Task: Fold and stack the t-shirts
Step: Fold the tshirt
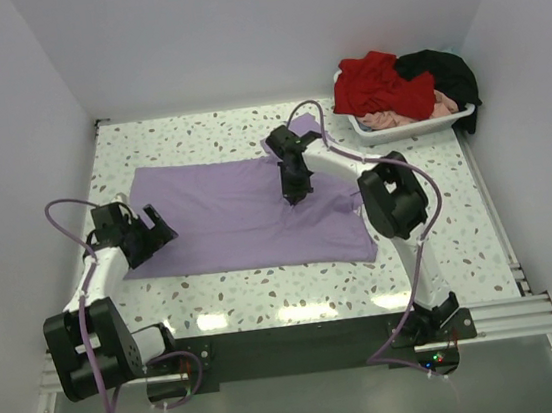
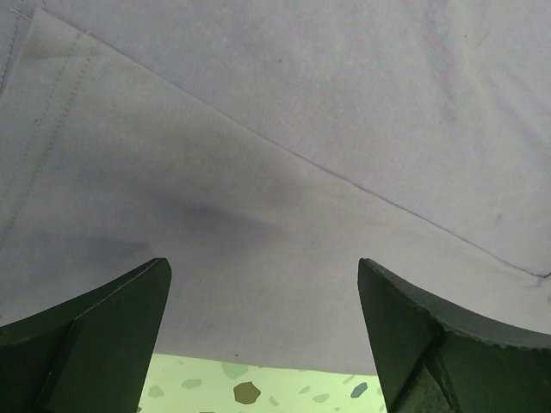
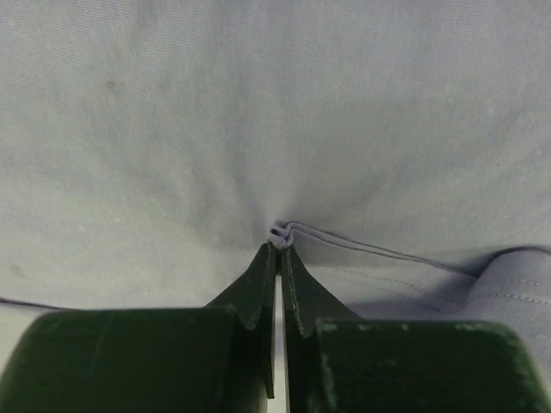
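Only the right wrist view shows the right gripper (image 3: 278,251) clamped on a small pucker of the purple shirt (image 1: 219,216), which lies spread flat on the table (image 1: 461,234). The left gripper (image 2: 263,268) gapes wide over the shirt's left edge.

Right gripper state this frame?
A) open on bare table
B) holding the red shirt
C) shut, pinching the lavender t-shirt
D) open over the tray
C: in the right wrist view the right gripper has its fingertips pressed together, with a small pucker of the lavender t-shirt caught at the tips.
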Robot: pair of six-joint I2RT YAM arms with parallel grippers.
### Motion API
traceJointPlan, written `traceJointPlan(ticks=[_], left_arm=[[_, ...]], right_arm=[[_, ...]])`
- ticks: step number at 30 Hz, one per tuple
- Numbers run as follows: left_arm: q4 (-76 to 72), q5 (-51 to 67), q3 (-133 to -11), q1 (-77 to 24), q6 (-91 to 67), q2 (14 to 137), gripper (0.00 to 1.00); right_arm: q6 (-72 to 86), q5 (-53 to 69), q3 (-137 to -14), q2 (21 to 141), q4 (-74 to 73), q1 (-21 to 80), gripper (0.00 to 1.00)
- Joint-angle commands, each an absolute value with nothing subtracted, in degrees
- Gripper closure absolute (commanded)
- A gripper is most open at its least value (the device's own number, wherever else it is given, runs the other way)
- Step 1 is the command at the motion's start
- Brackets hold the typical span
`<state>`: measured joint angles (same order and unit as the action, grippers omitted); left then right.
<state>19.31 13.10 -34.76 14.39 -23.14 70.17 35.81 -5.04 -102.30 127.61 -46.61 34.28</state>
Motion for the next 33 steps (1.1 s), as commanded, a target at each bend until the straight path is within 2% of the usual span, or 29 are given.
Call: traceJointPlan(ticks=[1, 28, 33], left_arm=[[17.0, 13.7, -34.1, 13.7, -22.1, 70.1, 0.06], [16.5, 14.4, -33.9, 12.7, -22.0, 70.3, 0.06], [16.6, 14.3, -33.9, 12.6, -22.0, 70.3, 0.06]], right_arm=[[36.9, -5.1, -101.2, 123.5, -45.4, 34.7, 1.00], [38.1, -2.2, -104.7, 121.9, -41.6, 39.1, 1.00], [38.1, -2.2, -105.1, 122.3, -41.5, 39.0, 0.97]])
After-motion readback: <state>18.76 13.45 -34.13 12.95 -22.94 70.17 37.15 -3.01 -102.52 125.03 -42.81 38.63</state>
